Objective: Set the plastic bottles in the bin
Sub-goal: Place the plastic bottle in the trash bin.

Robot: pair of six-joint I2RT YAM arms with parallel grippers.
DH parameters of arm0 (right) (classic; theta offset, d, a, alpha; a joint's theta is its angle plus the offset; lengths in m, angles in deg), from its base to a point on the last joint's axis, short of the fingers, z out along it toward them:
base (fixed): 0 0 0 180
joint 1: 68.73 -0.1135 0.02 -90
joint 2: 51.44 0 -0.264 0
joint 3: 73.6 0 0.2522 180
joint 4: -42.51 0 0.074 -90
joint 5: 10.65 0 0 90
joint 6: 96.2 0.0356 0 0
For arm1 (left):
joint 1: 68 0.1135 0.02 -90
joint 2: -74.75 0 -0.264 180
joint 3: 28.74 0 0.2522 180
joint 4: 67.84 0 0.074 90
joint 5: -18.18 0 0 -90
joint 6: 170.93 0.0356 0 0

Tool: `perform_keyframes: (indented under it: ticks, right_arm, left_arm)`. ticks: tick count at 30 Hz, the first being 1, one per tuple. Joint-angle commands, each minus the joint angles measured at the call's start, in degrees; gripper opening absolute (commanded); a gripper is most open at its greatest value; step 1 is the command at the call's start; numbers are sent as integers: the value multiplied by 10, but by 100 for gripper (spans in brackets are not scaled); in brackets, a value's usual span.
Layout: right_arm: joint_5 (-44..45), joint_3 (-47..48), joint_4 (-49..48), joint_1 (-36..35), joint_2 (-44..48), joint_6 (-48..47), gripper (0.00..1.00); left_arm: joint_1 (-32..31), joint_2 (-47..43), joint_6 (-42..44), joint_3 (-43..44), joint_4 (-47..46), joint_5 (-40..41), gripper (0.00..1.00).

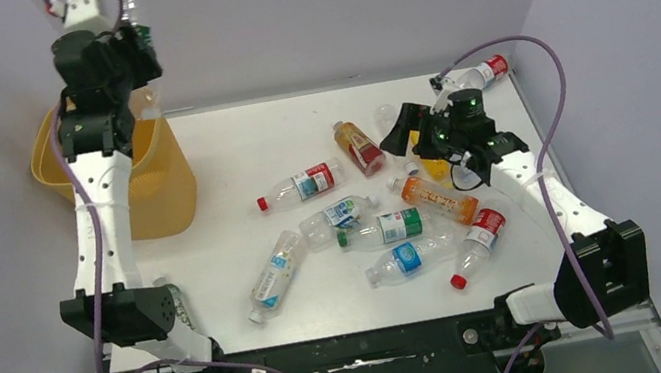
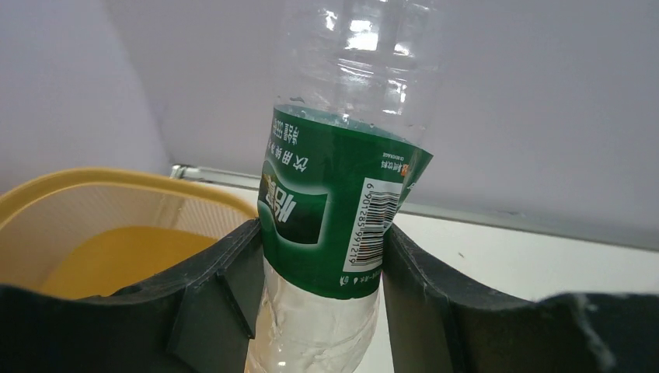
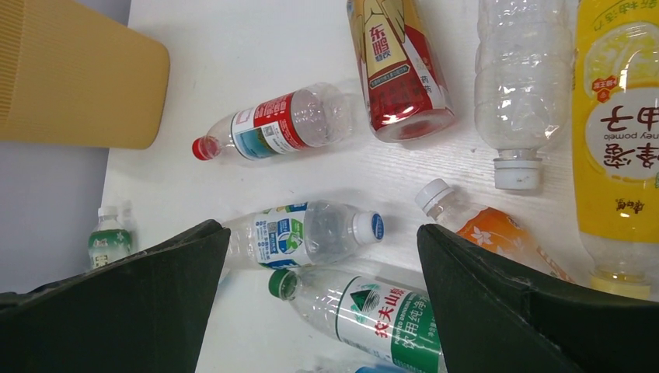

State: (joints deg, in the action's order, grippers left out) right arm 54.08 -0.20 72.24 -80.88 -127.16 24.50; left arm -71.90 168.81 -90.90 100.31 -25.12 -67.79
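My left gripper (image 1: 129,48) is raised above the yellow bin (image 1: 164,174) and shut on a clear bottle with a green label (image 2: 334,210). The bin's rim (image 2: 93,183) lies below and to the left in the left wrist view. My right gripper (image 1: 415,137) is open and empty, hovering over loose bottles on the table. Between its fingers (image 3: 322,303) lie a green-capped bottle (image 3: 365,311) and a blue-capped bottle (image 3: 311,233). Other bottles lie around: red-capped (image 1: 301,185), red-and-gold (image 1: 358,146), orange (image 1: 438,199), blue-labelled (image 1: 410,258), red-labelled (image 1: 478,241).
Another clear bottle (image 1: 273,275) lies front left, and one (image 1: 480,73) at the far right corner. A yellow pomelo bottle (image 3: 622,124) and a clear bottle (image 3: 517,78) lie under my right arm. A small green-labelled bottle (image 3: 109,241) lies by the left arm's base.
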Motion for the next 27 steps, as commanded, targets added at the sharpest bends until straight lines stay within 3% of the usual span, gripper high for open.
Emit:
perform_keyframes:
  ticks: [1,6,12,17,21,27]
  right_arm:
    - [-3,-4,-39,-16,24,12,98]
    - [2,-5,-46,-31,19,18,98]
    - [9,0,-45,-43,16,19,98]
    - [15,3,-45,-55,13,20,98]
    - [19,5,-45,-61,12,21,98]
    - [25,9,-42,-64,13,18,98]
  left_arm:
    - [103,-42,-60,-28,-48,-25,39]
    - [172,-52,-76,-48,-60,-39,39]
    - [191,-78,-78,-126,-105,-29,41]
    - [199,-82,-81,-140,-88,-19,68]
    - [200,-91,-81,-132,-81,-18,81]
    - [200,-90,-78,-108,-44,-27,83]
